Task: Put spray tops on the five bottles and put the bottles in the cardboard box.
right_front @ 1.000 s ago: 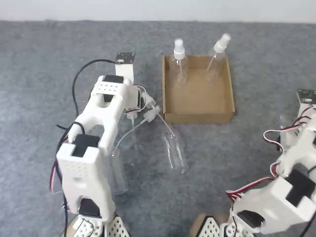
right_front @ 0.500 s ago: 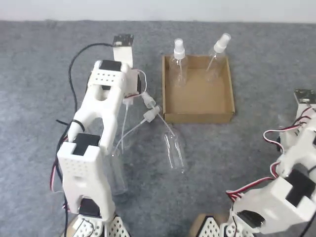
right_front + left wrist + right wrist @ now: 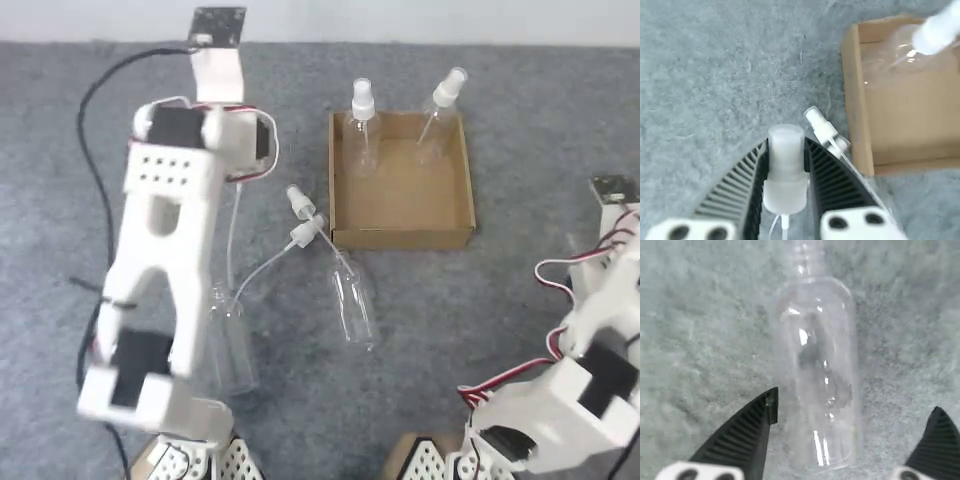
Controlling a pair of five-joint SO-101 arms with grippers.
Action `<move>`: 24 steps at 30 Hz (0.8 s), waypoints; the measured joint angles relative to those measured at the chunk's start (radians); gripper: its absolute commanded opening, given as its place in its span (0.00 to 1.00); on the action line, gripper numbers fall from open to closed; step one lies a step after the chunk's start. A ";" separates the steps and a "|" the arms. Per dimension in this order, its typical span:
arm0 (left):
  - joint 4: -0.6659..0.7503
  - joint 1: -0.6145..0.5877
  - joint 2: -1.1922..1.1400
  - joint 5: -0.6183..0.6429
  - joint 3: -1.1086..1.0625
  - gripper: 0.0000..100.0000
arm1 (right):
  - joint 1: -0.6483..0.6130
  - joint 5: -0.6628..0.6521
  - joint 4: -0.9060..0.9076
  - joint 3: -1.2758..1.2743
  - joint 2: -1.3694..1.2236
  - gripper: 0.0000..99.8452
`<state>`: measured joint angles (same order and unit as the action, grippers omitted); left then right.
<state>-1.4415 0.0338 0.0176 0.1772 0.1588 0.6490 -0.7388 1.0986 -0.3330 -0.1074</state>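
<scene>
High view: two capped bottles stand at the far end of the box. Two more bottles lie on the carpet, with loose tops near the box corner.

Left wrist view: the left gripper is clamped on a spray top.

Right wrist view: the right gripper has its jaws wide apart over a lying bottle, seemingly uncapped.

The third capping looks to be in hand. Next, the right gripper needs to steady a bottle so the held top's tube can enter the neck.

left pincer risen high; spray top lifted up with it
</scene>
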 measured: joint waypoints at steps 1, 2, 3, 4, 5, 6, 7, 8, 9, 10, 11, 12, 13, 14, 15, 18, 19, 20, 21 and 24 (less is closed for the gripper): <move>0.000 0.002 0.044 -0.002 -0.034 0.02 | -0.015 0.000 0.029 0.026 0.000 0.38; 0.000 0.002 0.089 -0.003 -0.072 0.02 | -0.035 0.000 0.060 0.055 0.000 0.38; 0.000 0.003 0.135 -0.003 -0.114 0.02 | -0.055 -0.002 0.089 0.087 0.000 0.38; 0.003 0.003 0.183 -0.003 -0.158 0.02 | -0.075 -0.002 0.114 0.121 -0.002 0.38; 0.012 0.003 0.232 -0.005 -0.207 0.02 | -0.092 -0.002 0.135 0.157 -0.008 0.38; 0.031 0.002 0.282 -0.012 -0.261 0.02 | -0.109 -0.002 0.152 0.189 -0.014 0.38; 0.052 0.000 0.331 -0.026 -0.318 0.02 | -0.120 -0.002 0.170 0.219 -0.026 0.38; 0.075 0.000 0.384 -0.040 -0.377 0.02 | -0.127 -0.002 0.184 0.249 -0.043 0.38; 0.100 0.000 0.433 -0.051 -0.436 0.02 | -0.132 -0.002 0.196 0.275 -0.063 0.38; 0.123 -0.011 0.482 -0.060 -0.496 0.02 | -0.133 -0.002 0.207 0.299 -0.089 0.36; 0.144 -0.025 0.526 -0.061 -0.551 0.02 | -0.137 -0.002 0.213 0.324 -0.118 0.33; 0.166 -0.043 0.566 -0.064 -0.600 0.02 | -0.138 -0.002 0.224 0.350 -0.147 0.30; 0.186 -0.058 0.601 -0.061 -0.643 0.02 | -0.144 -0.002 0.232 0.376 -0.180 0.28; 0.203 -0.071 0.631 -0.069 -0.678 0.02 | -0.147 -0.002 0.239 0.404 -0.213 0.27; 0.215 -0.078 0.654 -0.080 -0.707 0.02 | -0.157 -0.002 0.247 0.431 -0.241 0.27; 0.227 -0.107 0.681 -0.097 -0.763 0.02 | -0.176 -0.002 0.265 0.493 -0.330 0.29; 0.230 -0.107 0.684 -0.101 -0.772 0.02 | -0.178 0.000 0.281 0.499 -0.358 0.29; 0.236 -0.100 0.686 -0.106 -0.779 0.02 | -0.181 0.000 0.298 0.503 -0.379 0.29; 0.245 -0.100 0.689 -0.109 -0.790 0.02 | -0.186 0.000 0.308 0.506 -0.393 0.29; 0.279 -0.106 0.690 -0.106 -0.812 0.02 | -0.198 0.006 0.331 0.508 -0.414 0.29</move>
<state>-1.1623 -0.0721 0.7081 0.0713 -0.6529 0.4511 -0.7327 1.4300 0.1749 -0.5217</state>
